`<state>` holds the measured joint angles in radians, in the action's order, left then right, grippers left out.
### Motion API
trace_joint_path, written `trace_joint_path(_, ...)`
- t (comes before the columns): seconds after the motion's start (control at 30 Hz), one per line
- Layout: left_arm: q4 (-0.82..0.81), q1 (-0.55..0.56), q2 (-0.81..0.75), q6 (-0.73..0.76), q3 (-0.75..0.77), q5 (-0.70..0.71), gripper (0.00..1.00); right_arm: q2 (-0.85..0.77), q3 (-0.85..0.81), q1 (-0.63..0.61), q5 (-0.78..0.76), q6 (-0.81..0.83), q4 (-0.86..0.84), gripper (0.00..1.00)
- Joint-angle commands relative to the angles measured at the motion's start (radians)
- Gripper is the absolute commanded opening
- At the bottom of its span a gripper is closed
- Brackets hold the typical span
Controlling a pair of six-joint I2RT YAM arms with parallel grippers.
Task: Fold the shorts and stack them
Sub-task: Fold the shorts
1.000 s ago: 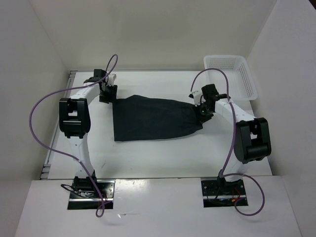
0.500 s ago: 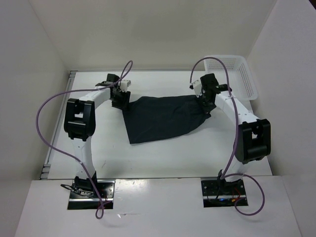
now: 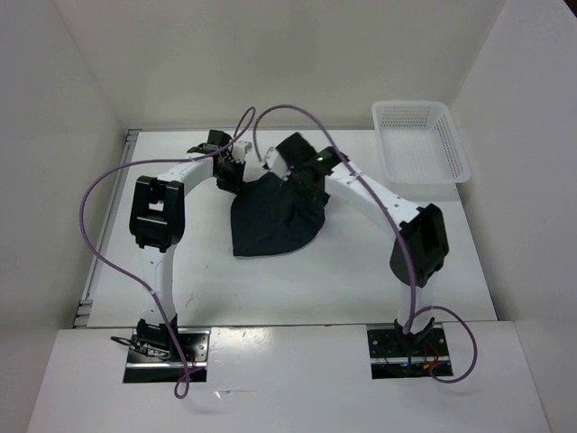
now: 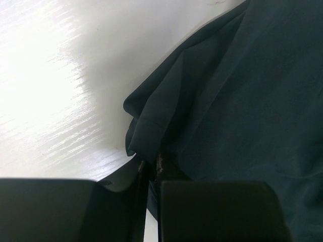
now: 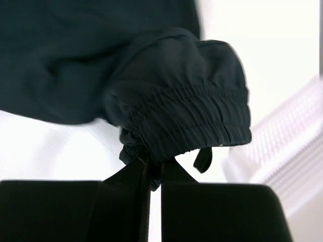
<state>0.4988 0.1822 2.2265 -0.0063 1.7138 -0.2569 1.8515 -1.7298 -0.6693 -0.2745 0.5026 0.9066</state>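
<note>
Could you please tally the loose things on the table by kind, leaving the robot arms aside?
shorts: 1
basket: 1
Total: 2

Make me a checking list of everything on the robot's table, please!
Surface: white table, shiny in the wrist views.
Job's things: one pair of dark shorts, bunched into a rough triangle mid-table, not folded flat yet.
Clutter: white mesh basket at the far right corner; nothing seen inside.
Hands: left hand pinches a shorts edge; right hand pinches the gathered waistband.
Cables: purple cables loop above both arms.
Surroundings: plain white walls; nothing else seen.
</note>
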Motion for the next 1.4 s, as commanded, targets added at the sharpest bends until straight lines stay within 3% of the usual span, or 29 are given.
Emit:
trace_joint_path(0.0, 0.038, 0.000, 0.068, 0.006, -0.010, 0.030, 0.10, 0.092, -0.112, -0.122, 0.006, 0.020, 0.052, 0.00)
trace_joint_path(0.2, 0.038, -0.030, 0.059, 0.006, -0.010, 0.073, 0.10, 0.293, -0.292, -0.260, 0.008, 0.057, 0.101, 0.00)
trace_joint_path(0.37, 0.038, -0.050, 0.041, 0.006, -0.010, 0.085, 0.15, 0.356, -0.372, -0.294, 0.034, 0.048, 0.149, 0.00)
trace_joint_path(0.5, 0.029, -0.050, 0.041, 0.006, -0.010, 0.085, 0.18, 0.365, -0.392, -0.332, 0.015, 0.014, 0.095, 0.00)
trace_joint_path(0.53, 0.029, -0.050, 0.041, 0.006, -0.010, 0.085, 0.20, 0.365, -0.392, -0.346, 0.015, 0.005, 0.083, 0.04)
trace_joint_path(0.57, 0.029, -0.050, 0.041, 0.006, -0.010, 0.085, 0.20, 0.365, -0.392, -0.346, 0.000, 0.005, 0.069, 0.27)
trace_joint_path(0.6, 0.029, -0.050, 0.041, 0.006, -0.010, 0.085, 0.22, 0.365, -0.410, -0.358, 0.000, 0.005, 0.060, 0.35)
trace_joint_path(0.73, 0.029, -0.059, 0.041, 0.006, -0.010, 0.123, 0.30, 0.365, -0.468, -0.368, 0.018, -0.036, 0.031, 0.51)
trace_joint_path(0.97, 0.061, -0.159, 0.032, 0.006, 0.029, 0.133, 0.47, 0.298, -0.479, -0.368, 0.133, -0.117, 0.031, 0.56)
trace_joint_path(1.07, 0.090, -0.202, -0.025, 0.006, 0.049, 0.123, 0.52, 0.287, -0.491, -0.368, 0.080, -0.128, -0.011, 0.56)
trace_joint_path(1.17, 0.099, -0.204, -0.124, 0.006, 0.047, 0.123, 0.59, 0.217, -0.423, -0.359, 0.064, -0.137, -0.044, 0.53)
trace_joint_path(1.3, 0.099, -0.176, -0.250, 0.006, -0.009, 0.078, 0.65, 0.011, -0.170, -0.322, 0.112, -0.124, -0.138, 0.53)
trace_joint_path(1.37, 0.099, -0.167, -0.280, 0.006, -0.020, 0.033, 0.68, -0.160, 0.071, -0.312, 0.149, -0.093, -0.260, 0.63)
